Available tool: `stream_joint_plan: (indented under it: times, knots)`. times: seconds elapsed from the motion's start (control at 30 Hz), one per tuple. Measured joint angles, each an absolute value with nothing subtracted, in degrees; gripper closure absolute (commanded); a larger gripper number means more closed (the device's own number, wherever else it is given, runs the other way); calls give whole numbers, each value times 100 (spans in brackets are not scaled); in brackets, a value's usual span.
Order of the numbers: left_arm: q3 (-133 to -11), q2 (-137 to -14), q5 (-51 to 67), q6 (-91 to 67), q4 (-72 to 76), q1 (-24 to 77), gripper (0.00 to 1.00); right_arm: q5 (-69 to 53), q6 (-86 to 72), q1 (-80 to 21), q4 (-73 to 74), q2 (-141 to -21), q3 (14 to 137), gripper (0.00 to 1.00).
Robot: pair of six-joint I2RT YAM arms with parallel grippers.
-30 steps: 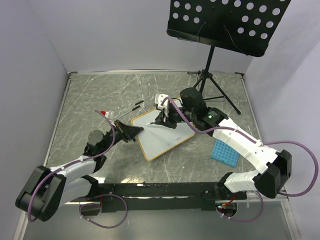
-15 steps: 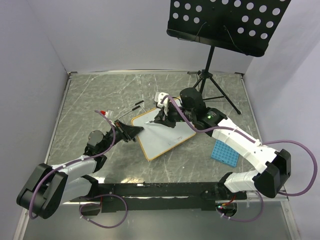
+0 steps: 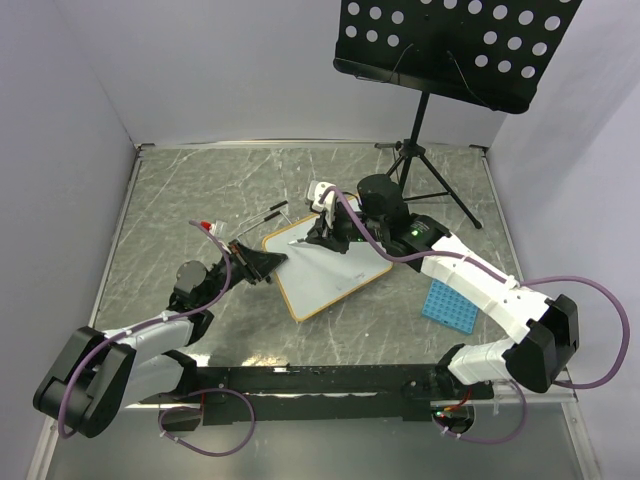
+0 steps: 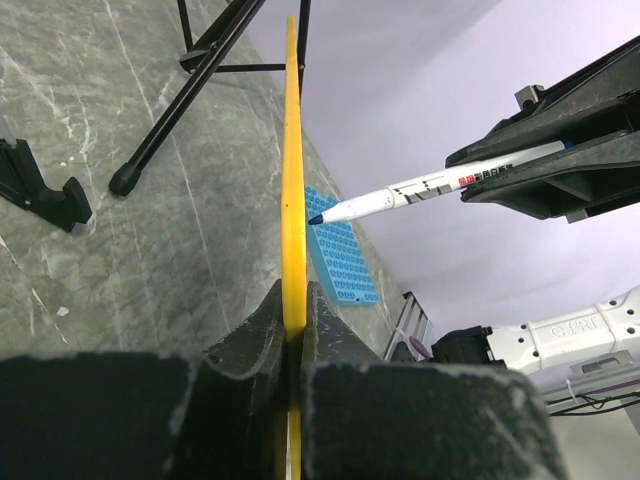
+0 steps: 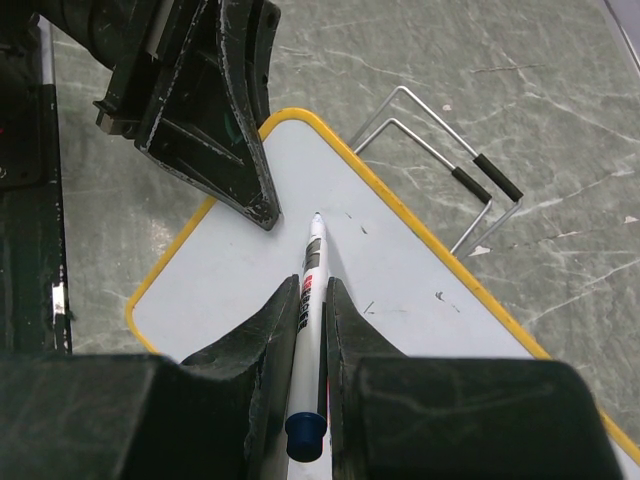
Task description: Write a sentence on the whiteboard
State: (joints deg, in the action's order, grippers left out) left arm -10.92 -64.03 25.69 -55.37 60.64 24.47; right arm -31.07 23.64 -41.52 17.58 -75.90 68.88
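The whiteboard (image 3: 330, 272), white with a yellow-orange frame, is held tilted above the table. My left gripper (image 3: 268, 262) is shut on its left edge. In the left wrist view the frame (image 4: 292, 180) runs edge-on between the shut jaws of the left gripper (image 4: 293, 300). My right gripper (image 3: 325, 238) is shut on a white marker (image 5: 308, 290) with a blue end. The marker's tip (image 5: 316, 216) is at the board's surface (image 5: 400, 290), close to the left gripper's fingers (image 5: 230, 130); I cannot tell if it touches. No sentence shows on the board, only a few tiny specks.
A black perforated music stand (image 3: 455, 45) rises at the back right, its tripod legs (image 3: 425, 175) just behind the right arm. A blue grid tray (image 3: 448, 303) lies right of the board. A wire easel (image 3: 275, 212) rests by the board's far corner.
The right gripper has shifted slightly left and farther back with the marker. The left gripper and the board have stayed put.
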Motion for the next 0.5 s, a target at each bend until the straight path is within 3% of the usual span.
stream_joint_plan:
  times: [0.5]
  knots:
    - [-1083,-6464,2578,-5542,6182,2445,99,-3122,2338,-4150,1715,-7623,6812,100]
